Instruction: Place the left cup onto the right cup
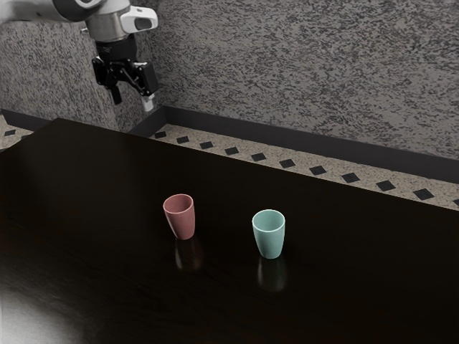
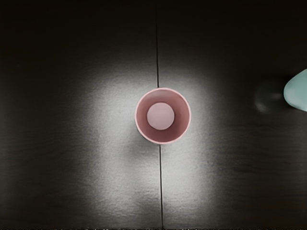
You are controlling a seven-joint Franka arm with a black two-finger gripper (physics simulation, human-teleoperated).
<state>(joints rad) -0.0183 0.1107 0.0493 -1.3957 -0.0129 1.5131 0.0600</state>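
A pink cup (image 1: 179,216) stands upright on the dark table (image 1: 86,215), toward the exterior view's left. A teal cup (image 1: 269,233) stands upright a short way to its right, apart from it. My gripper (image 1: 131,100) hangs high in the upper left of the exterior view, well above the table, open with nothing between its fingers. In the wrist view I look straight down into the pink cup (image 2: 162,115), which is empty, and an edge of the teal cup (image 2: 297,90) shows off to one side.
The table's far edge runs diagonally behind the cups, with a tiled floor (image 1: 315,170) and a speckled wall (image 1: 301,64) beyond. A thin seam (image 2: 158,48) in the tabletop runs under the pink cup.
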